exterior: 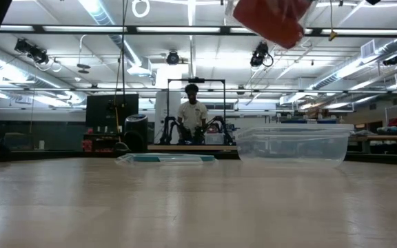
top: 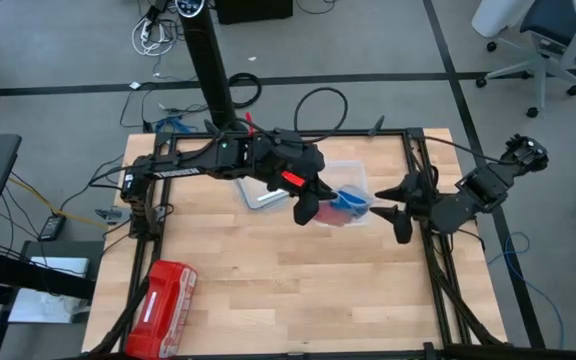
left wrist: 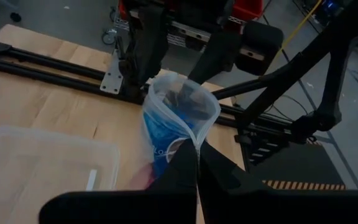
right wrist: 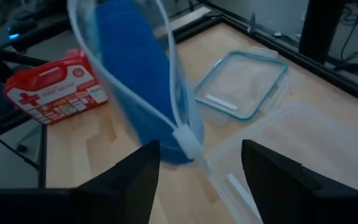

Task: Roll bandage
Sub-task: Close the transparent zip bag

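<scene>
Wooden tabletop (top: 298,290) lies under a blue bandage (right wrist: 132,81), which hangs inside a clear plastic bag (left wrist: 182,121). The left gripper (left wrist: 197,163) is pinched shut on the bag's edge; the bag's lower part is hidden. Facing it, the right gripper (right wrist: 197,163) has its fingers spread, the bag seemingly just ahead.

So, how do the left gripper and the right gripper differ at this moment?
The left gripper is shut, pinching the rim of a clear bag holding the blue bandage; the right gripper is open and holds nothing. The left hangs over the clear box; the right waits beside it. Both are dark.
</scene>
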Action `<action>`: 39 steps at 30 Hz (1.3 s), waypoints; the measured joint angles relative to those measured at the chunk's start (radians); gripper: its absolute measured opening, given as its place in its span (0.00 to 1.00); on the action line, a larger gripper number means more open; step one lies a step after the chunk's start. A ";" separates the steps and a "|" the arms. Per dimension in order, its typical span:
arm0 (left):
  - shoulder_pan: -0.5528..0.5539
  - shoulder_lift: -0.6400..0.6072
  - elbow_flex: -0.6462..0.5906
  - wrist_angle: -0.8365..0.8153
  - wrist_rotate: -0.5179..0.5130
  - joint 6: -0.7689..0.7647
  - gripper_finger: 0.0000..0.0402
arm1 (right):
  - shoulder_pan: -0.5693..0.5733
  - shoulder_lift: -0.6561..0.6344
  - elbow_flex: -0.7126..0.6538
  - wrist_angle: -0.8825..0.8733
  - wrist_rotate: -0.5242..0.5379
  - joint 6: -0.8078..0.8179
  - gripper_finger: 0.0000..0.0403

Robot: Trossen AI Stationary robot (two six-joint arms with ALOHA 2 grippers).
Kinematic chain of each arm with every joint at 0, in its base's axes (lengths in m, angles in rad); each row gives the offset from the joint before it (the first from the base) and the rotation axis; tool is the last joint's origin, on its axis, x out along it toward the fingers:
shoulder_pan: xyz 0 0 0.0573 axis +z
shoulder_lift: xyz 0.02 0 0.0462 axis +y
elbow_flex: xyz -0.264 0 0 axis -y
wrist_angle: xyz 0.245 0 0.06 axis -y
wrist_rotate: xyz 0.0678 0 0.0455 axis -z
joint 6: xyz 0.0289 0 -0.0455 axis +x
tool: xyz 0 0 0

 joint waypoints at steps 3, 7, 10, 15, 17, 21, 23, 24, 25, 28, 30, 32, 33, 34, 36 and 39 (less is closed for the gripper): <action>0.000 0.000 0.000 0.000 0.000 -0.001 0.01 | -0.013 0.000 0.000 -0.007 -0.018 0.004 0.56; -0.009 -0.005 0.000 0.001 0.000 -0.004 0.01 | -0.007 -0.001 0.000 -0.017 -0.046 -0.026 0.56; -0.016 -0.006 0.000 0.000 0.001 -0.004 0.01 | -0.003 -0.001 0.000 -0.002 -0.048 -0.081 0.56; -0.020 -0.006 0.000 0.000 0.003 -0.004 0.01 | -0.003 -0.001 0.000 0.067 -0.064 -0.172 0.49; -0.019 -0.006 0.000 0.000 0.003 -0.004 0.01 | -0.004 -0.001 0.000 0.079 -0.075 -0.198 0.43; -0.019 -0.006 0.000 0.000 0.001 -0.003 0.01 | -0.017 -0.001 0.000 0.084 -0.117 -0.220 0.28; -0.019 -0.006 0.000 0.000 0.001 -0.003 0.01 | -0.022 -0.001 0.000 0.081 -0.146 -0.220 0.20; -0.019 -0.006 0.000 0.000 0.001 -0.003 0.01 | -0.023 -0.001 0.000 0.081 -0.157 -0.221 0.17; -0.019 -0.006 0.000 0.000 0.001 -0.003 0.01 | -0.024 -0.001 0.000 0.081 -0.167 -0.221 0.13; -0.019 -0.006 -0.001 -0.006 0.020 -0.004 0.01 | -0.024 -0.001 0.000 0.082 -0.191 -0.222 0.04; -0.019 -0.006 -0.001 -0.026 0.040 -0.010 0.01 | -0.024 -0.001 0.000 0.081 -0.208 -0.217 0.02; -0.019 -0.007 -0.001 -0.054 0.041 -0.012 0.02 | -0.024 -0.001 0.000 0.081 -0.223 -0.191 0.03; -0.019 -0.007 -0.001 -0.068 0.041 -0.013 0.02 | -0.024 -0.001 0.000 0.081 -0.233 -0.179 0.03; -0.019 -0.007 -0.002 -0.078 0.041 -0.014 0.03 | -0.024 0.000 0.007 0.074 -0.247 -0.171 0.02; -0.019 -0.007 -0.002 -0.092 0.042 -0.027 0.04 | -0.025 0.002 0.029 0.068 -0.271 -0.166 0.01; -0.019 -0.007 -0.002 -0.096 0.062 -0.031 0.04 | -0.032 0.004 0.074 0.063 -0.278 -0.167 0.01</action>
